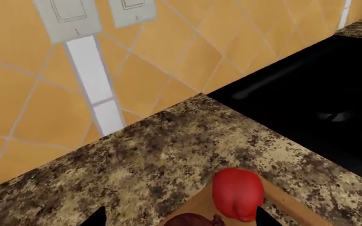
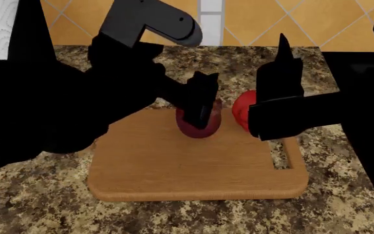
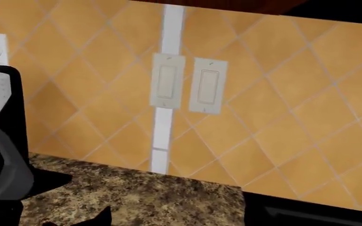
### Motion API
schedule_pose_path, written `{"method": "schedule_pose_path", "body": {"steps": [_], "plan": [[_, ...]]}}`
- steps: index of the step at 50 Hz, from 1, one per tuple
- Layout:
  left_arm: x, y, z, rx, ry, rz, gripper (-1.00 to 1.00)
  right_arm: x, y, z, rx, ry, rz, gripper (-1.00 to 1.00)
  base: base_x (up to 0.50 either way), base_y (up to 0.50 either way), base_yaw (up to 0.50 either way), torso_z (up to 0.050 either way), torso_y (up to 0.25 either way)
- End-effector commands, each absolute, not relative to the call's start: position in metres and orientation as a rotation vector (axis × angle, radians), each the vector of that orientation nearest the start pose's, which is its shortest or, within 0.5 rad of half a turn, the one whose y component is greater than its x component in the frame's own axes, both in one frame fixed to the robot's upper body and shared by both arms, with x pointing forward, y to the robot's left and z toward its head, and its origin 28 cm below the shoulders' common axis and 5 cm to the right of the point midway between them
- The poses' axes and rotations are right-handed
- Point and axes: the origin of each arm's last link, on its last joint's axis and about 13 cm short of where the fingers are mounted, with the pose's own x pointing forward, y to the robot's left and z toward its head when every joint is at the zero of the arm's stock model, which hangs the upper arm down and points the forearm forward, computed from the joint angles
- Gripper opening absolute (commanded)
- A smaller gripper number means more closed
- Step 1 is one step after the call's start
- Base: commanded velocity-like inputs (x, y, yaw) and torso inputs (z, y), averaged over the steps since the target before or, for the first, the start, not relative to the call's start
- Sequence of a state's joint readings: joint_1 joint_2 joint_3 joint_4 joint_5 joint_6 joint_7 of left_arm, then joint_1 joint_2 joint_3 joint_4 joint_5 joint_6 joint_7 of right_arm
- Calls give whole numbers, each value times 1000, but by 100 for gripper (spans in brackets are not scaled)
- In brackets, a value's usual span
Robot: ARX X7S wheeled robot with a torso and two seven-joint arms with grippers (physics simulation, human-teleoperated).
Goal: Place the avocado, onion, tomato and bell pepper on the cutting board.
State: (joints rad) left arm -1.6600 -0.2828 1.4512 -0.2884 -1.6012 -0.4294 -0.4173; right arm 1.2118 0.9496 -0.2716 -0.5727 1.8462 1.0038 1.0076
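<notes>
**Onion and pepper on the board, left gripper over the onion**

Head view: the cutting board (image 2: pixel 194 168) lies flat on the speckled granite counter (image 2: pixel 37 204), long side across the view. The onion (image 2: pixel 198 127) sits on the board near its far edge, roughly mid-width. The left gripper (image 2: pixel 200 100) is right over it, fingers pointing down and covering the onion's top. Can't tell whether the jaws are clamped on it or just straddling it, the black fingers block the contact.

The bell pepper (image 2: pixel 241 113) is just right of the onion, at the board's far edge, half hidden behind the right gripper (image 2: pixel 281 73). That gripper sits beside and in front of the pepper, one finger pointing up. Its jaw state is unreadable from here.

Left wrist view: pepper (image 1: pixel 237 193) rests on the board's corner (image 1: pixel 282 200), lumpy, plain red. The onion's top (image 1: pixel 193 220) just shows at the frame edge next to it, close to the pepper. Two dark fingertips (image 1: pixel 96 217) peek in, set wide apart either side of both vegetables.

Right wrist view: mostly the orange tiled wall (image 3: pixel 282 94) with two light switches (image 3: pixel 187 87), plus counter; one fingertip (image 3: pixel 96 217) barely visible, no vegetables in frame.

Avocado and tomato aren't visible in any view.
</notes>
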Motion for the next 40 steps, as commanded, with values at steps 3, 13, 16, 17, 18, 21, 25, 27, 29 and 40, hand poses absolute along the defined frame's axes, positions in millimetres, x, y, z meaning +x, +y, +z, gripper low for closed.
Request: {"method": "schedule_pose_path", "body": {"steps": [3,13,16,17,18,21,25,27,29,40], "plan": [[313,138,297,81,126,-566,100,186,-146,337,-122,-106,186,100,0,0,0,0,0],[287,168,306,8,87,-477,100,181,-143,343,-158,-100,223,100,0,0,0,0,0],[278,178,307,-1,83,-449,100,180,-142,345,-171,-96,237,100,0,0,0,0,0],[277,180,308,-5,85,-445,100,180,-141,345,-177,-93,240,100,0,0,0,0,0],[276,182,308,-3,83,-444,100,179,-141,345,-179,-94,245,100,0,0,0,0,0],[269,189,312,-9,74,-422,100,177,-141,348,-198,-87,259,100,0,0,0,0,0],[264,196,315,-29,71,-402,100,174,-141,349,-215,-73,273,100,0,0,0,0,0],[260,200,319,-34,59,-389,100,171,-141,350,-215,-62,287,100,0,0,0,0,0],[257,203,321,-34,52,-379,100,168,-141,352,-221,-54,300,100,0,0,0,0,0],[242,214,325,-47,32,-341,100,157,-142,362,-267,-15,356,100,0,0,0,0,0]]}}
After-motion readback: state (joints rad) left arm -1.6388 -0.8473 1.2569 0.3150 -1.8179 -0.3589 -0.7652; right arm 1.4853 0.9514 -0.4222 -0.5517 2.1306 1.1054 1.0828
